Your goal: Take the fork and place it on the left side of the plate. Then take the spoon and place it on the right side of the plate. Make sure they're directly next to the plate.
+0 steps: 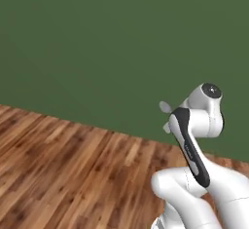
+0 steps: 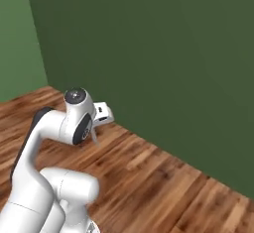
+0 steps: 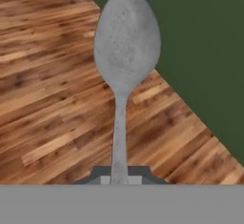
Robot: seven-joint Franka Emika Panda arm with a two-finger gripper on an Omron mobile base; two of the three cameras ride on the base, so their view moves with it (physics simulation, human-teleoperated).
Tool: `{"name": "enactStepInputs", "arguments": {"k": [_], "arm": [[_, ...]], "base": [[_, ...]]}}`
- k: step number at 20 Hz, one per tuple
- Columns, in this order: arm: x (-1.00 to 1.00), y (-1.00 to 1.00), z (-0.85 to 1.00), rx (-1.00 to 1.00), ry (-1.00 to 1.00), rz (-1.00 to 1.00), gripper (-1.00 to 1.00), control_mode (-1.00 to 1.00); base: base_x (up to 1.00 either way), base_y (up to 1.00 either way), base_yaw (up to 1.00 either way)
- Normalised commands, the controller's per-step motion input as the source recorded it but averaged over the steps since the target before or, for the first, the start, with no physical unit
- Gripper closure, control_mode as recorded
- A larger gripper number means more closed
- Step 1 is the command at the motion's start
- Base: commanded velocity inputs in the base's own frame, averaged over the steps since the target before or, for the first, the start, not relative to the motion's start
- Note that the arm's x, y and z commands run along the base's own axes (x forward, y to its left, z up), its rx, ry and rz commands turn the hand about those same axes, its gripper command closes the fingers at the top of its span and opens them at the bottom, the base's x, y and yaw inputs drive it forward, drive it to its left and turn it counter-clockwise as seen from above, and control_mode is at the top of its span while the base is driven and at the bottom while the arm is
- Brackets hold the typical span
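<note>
1. Looking from the left base view, I see my arm (image 1: 194, 150) folded at the lower right over the wooden floor (image 1: 63, 164), with the green wall (image 1: 97, 43) behind. A small grey oval pokes out to the left of the wrist; I take it for the bowl of the spoon (image 1: 165, 107), though it is too small to be sure. The fingers are hidden behind the wrist.
2. Turning to the right base view, the arm sits at the lower left and the hand points right toward the wall. A thin grey sliver hangs just below the wrist; I cannot make out what it is. The fingertips are too small to read here.
3. In the hand view, the gripper (image 3: 120, 178) is closed tight on the spoon handle; only the tops of the dark fingertips (image 3: 97, 173) show, cut off by the lower edge. The spoon stands straight out from the jaws, bowl at the far end, above floor and wall.
4. No writing or label is readable anywhere.
</note>
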Motion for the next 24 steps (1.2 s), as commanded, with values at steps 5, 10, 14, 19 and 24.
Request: {"name": "enactStepInputs", "arguments": {"k": [5,10,14,19,24], "arm": [[0.0,0.0,0.0,0.0,0.0,0.0,1.0,1.0],[0.0,0.0,0.0,0.0,0.0,0.0,1.0,1.0],[0.0,0.0,0.0,0.0,0.0,0.0,1.0,1.0],[0.0,0.0,0.0,0.0,0.0,0.0,1.0,1.0],[0.0,0.0,0.0,0.0,0.0,0.0,1.0,1.0]], "base": [[1.0,-0.01,0.51],[0.89,0.0,0.54],[0.72,0.0,0.56],[0.61,0.0,0.57],[0.6,0.0,0.57]]}}
